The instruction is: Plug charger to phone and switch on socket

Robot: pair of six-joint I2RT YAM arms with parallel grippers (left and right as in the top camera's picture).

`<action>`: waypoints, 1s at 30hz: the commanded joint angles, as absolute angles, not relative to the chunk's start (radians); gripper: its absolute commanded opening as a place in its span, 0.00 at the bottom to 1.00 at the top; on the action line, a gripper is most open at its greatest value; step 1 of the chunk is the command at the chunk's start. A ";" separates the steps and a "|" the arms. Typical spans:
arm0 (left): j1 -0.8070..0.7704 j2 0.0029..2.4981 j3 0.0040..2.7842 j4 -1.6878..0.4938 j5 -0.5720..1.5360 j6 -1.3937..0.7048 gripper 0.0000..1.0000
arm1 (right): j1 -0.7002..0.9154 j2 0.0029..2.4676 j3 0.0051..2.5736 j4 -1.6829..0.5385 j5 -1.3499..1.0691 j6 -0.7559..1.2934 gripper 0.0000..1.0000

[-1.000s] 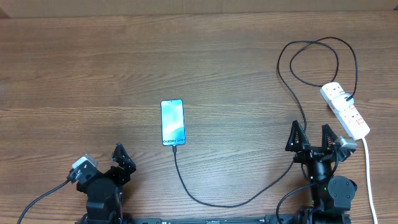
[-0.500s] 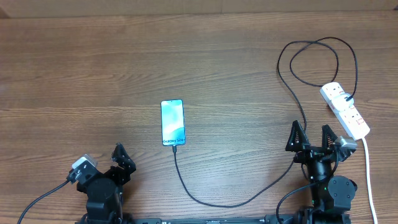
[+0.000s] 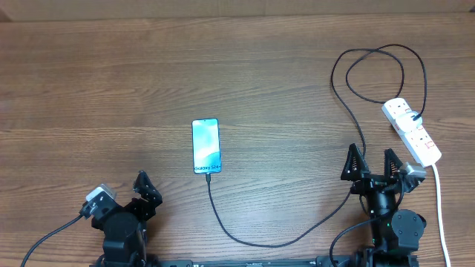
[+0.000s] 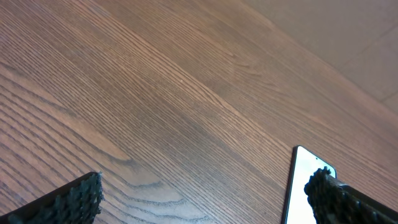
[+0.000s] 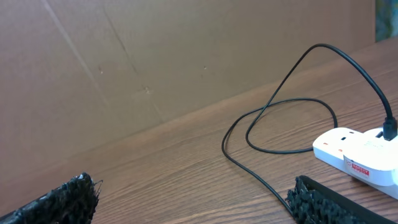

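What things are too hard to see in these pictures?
- Overhead: the socket is too small to show if it's switched on.
- Overhead: the spot where the charger meets the phone is too tiny to judge.
- Left wrist: the phone is cut off by the bottom edge.

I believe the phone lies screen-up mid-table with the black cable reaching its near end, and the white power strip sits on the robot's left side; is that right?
Not quite: the power strip sits on the robot's right side, not its left, as the overhead view shows. The rest holds: the phone lies screen-up mid-table with the black cable reaching its near end.
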State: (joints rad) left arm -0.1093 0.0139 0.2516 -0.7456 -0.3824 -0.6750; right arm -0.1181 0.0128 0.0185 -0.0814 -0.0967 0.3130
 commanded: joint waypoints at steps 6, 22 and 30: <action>-0.104 0.009 0.244 -0.748 -0.394 -0.680 1.00 | -0.125 0.003 0.008 -0.077 -0.088 0.302 1.00; -0.103 0.004 0.234 -0.487 -0.365 -0.679 0.99 | -0.125 0.003 0.008 -0.077 -0.088 0.302 1.00; -0.103 0.003 0.122 -0.083 -0.249 -0.431 0.99 | -0.125 0.003 0.008 -0.077 -0.088 0.302 1.00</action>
State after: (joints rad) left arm -0.1093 0.0120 0.1780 -0.1387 -0.3210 -0.5671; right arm -0.1181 0.0128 0.0185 -0.0818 -0.0967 0.3122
